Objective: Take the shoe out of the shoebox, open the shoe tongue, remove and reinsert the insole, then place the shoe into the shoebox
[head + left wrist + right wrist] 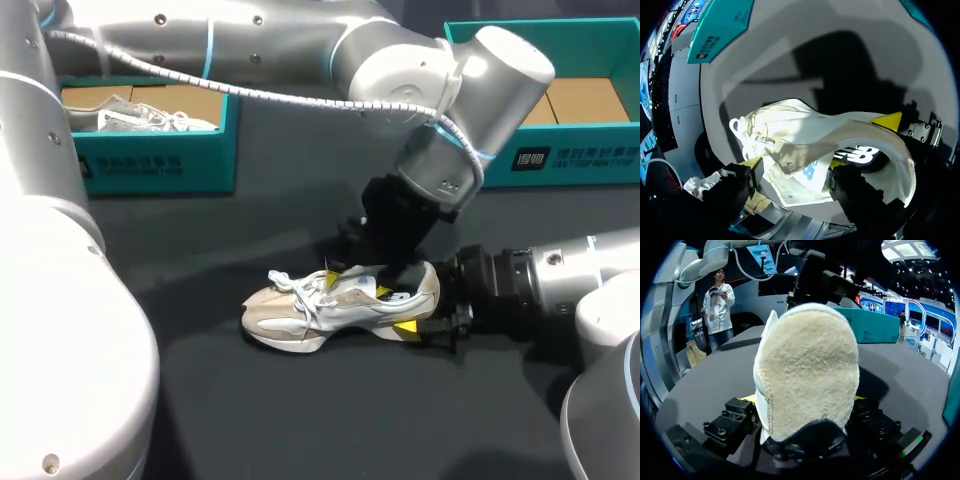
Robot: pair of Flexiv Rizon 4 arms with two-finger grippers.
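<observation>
1. The sneaker point(325, 305) lies on the desk point(250, 420), toe toward my left, heel clamped in the right claw point(420, 305).
2. The left claw point(356, 285) sits over the shoe's opening; its grip is unclear.

The cream-and-white sneaker point(335, 305) sits upright on its sole mid-table, toe left, heel right, laces loose, its tongue point(800, 170) standing up out of the opening. Far behind it, well apart, the teal left shoebox point(150, 165) holds another white shoe point(140, 118), and the teal right shoebox point(570, 160) stands open.
</observation>
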